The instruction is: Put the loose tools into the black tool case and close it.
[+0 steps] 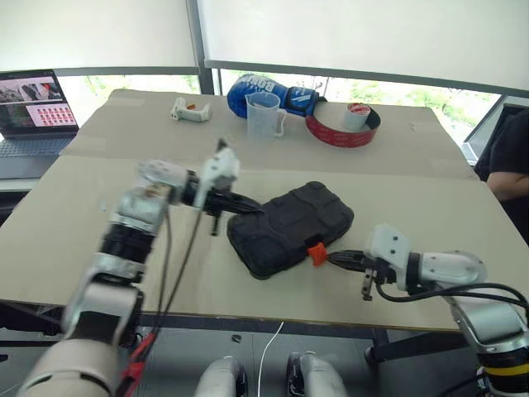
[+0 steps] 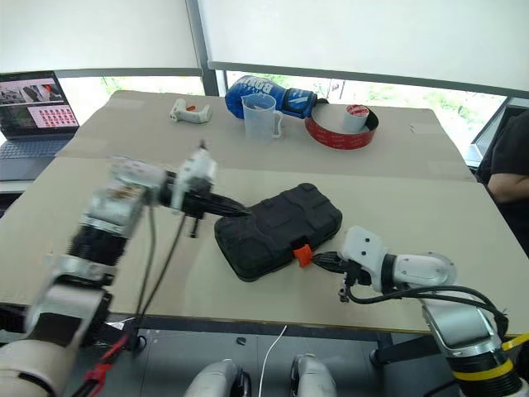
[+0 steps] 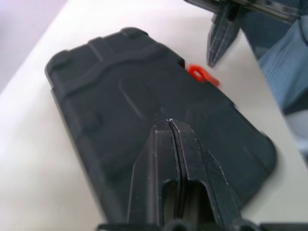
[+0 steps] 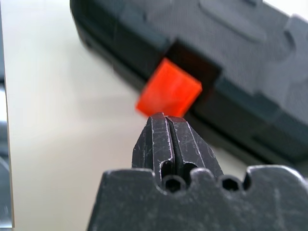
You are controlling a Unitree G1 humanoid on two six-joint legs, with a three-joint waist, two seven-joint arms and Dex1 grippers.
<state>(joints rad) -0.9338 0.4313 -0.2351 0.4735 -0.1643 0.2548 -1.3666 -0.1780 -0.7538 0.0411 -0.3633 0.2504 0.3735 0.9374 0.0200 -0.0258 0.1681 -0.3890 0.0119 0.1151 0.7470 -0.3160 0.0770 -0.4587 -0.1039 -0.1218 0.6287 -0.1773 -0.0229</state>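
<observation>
The black tool case (image 1: 289,227) lies with its lid down in the middle of the table, its orange latch (image 1: 315,253) sticking out from the near side. My left gripper (image 1: 252,208) is shut, its tip over the case's left end; in the left wrist view its fingers (image 3: 163,144) lie above the lid (image 3: 120,96). My right gripper (image 1: 335,258) is shut and empty, its tip just short of the latch (image 4: 168,94). The loose tools are out of view.
At the back of the table lie a blue boxing glove (image 1: 256,89), a clear measuring jug (image 1: 264,116), a large red tape roll (image 1: 343,128) and a small white object (image 1: 190,110). A laptop (image 1: 33,107) stands far left. A person (image 1: 508,165) sits at the right edge.
</observation>
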